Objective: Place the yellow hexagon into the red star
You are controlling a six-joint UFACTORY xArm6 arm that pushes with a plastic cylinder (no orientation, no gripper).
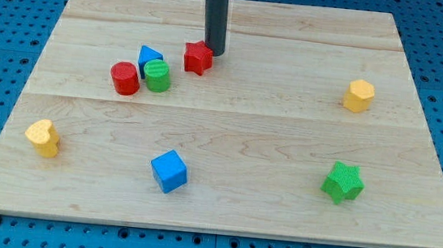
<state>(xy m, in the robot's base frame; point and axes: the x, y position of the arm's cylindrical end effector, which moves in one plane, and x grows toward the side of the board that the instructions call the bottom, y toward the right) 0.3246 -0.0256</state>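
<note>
The wooden board (230,121) fills most of my view, its bottom corners nearly cut off. My rod drops in from the view's top, its upper part out of frame; my tip (213,54) sits just beside the red star (198,57), on its right. It has no fingers to spread or press. The yellow hexagon (359,96) stands well apart, toward the view's right. A blue triangle (149,55) is partly hidden behind the green cylinder (157,76).
</note>
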